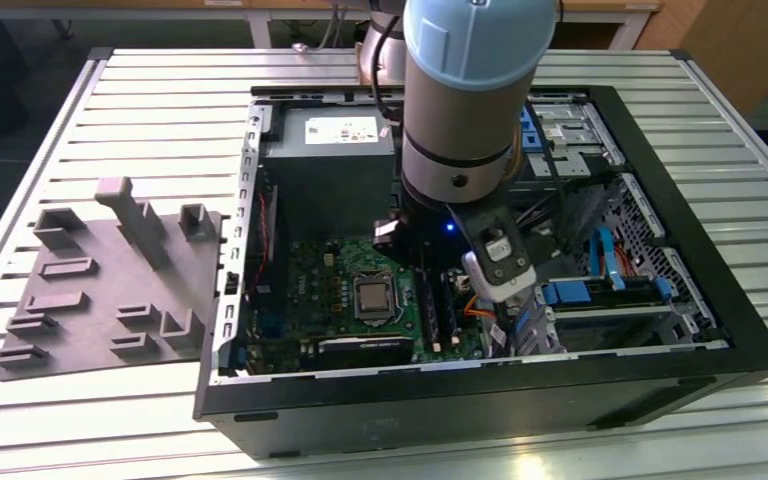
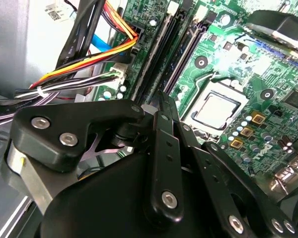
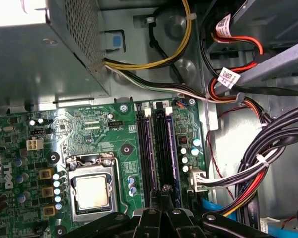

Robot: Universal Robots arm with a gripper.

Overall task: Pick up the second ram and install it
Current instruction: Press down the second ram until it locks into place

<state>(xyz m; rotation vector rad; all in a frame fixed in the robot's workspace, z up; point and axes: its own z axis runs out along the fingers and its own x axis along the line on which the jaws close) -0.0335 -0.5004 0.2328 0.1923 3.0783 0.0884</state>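
Observation:
My gripper (image 3: 164, 191) hangs low inside the open computer case (image 1: 704, 370), over the middle of the black memory slots (image 3: 148, 148) on the green motherboard (image 1: 337, 290). In both wrist views its two fingers stand pressed together. Right under the fingertips, the second ram (image 3: 162, 144) is a slim dark stick standing on edge in a slot. In the second wrist view the ram (image 2: 185, 52) runs away from the gripper (image 2: 162, 101) beside another filled slot. I cannot tell whether the tips touch it. In the exterior view the fingers show below the arm (image 1: 471, 100).
The processor socket (image 3: 92, 191) sits beside the slots. Bundles of cables (image 3: 258, 168) run close on the slots' other side, and the power supply (image 1: 324, 150) fills the case's far end. A grey parts holder (image 1: 104, 280) lies on the slatted table at the exterior view's left.

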